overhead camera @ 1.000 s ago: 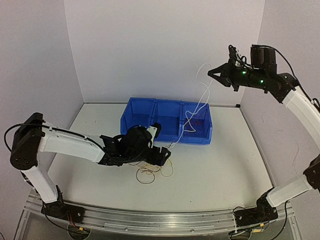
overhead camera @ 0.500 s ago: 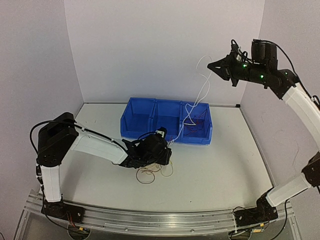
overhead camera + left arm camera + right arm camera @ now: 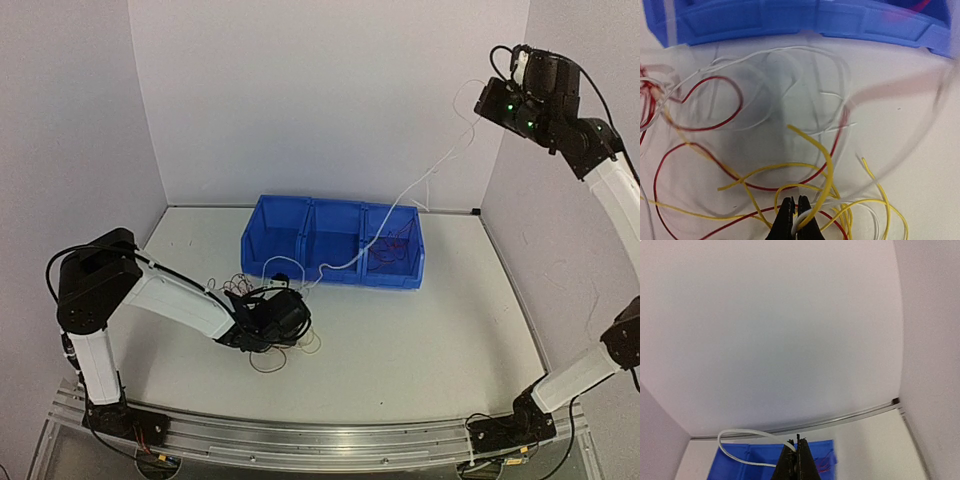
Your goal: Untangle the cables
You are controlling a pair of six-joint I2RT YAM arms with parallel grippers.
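A tangle of thin, floppy cables (image 3: 829, 157) in white, yellow and dark red lies on the pale counter (image 3: 430, 340), at about 7 o'clock from the blue plastic three-compartment bin (image 3: 262, 255) and just in front of its near wall. The left gripper (image 3: 795, 200) sits low in this heap with its fingers pressed together on a white strand (image 3: 799, 218), while yellow loops curl around it and dark red loops spread toward 9 and 10 o'clock in the wrist view. The right gripper (image 3: 796, 445) is raised high above the counter, at about 2 o'clock from the bin near the right-hand wall, its fingers pinched on a long white cable (image 3: 747, 430) that bows out to 9 o'clock from its tips. From there the white cable slants down over the bin and on toward the heap (whether it is the same strand the left gripper pinches cannot be traced). A few dark red wires (image 3: 397, 247) lie in the bin's right-hand compartment.
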